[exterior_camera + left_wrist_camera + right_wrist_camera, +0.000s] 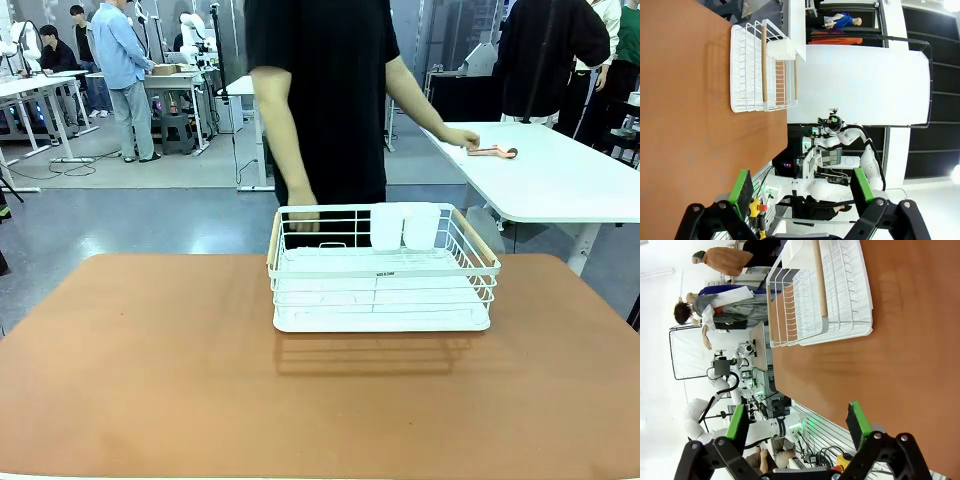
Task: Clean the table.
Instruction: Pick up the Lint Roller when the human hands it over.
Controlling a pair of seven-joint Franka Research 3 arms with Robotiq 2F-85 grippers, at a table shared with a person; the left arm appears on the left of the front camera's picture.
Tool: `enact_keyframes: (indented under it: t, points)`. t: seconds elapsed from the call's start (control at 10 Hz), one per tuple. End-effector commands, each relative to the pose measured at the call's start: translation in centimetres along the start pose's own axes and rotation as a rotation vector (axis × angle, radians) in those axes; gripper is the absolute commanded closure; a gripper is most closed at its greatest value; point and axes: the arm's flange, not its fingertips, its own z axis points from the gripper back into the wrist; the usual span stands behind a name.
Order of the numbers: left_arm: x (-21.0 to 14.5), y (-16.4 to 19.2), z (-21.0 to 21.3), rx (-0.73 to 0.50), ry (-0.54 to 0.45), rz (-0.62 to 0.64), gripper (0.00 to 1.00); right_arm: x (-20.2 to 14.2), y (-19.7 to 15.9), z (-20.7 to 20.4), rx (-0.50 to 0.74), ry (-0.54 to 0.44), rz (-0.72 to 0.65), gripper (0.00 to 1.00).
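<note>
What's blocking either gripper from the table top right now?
Nothing visible between left gripper or right gripper and the near table. A white dish rack covers its far middle, with a person's hand at its far rim.

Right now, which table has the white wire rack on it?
The big reddish-brown table holds the white wire dish rack; the white-topped table behind does not.

Dish rack (pixel 383 270) at table's (pixel 150 380) far middle, person (pixel 330 100) behind.

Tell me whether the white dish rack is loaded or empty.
Nearly empty: the dish rack holds just two white containers along its far side, and the rest of its wire floor is bare.
</note>
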Motion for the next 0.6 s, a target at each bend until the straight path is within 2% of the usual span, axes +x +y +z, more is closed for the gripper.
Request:
enact_keyframes:
  t: [0.0, 0.5]
  points:
    - [-0.11, -0.18, 0.27, -0.021, -0.001, -0.008, 0.0, -0.09, 0.49, 0.03, 0.013, -0.001, 0.019, 0.0]
    - [-0.11, -0.18, 0.27, -0.021, -0.001, -0.008, 0.0, -0.09, 0.49, 0.03, 0.013, -0.001, 0.019, 0.0]
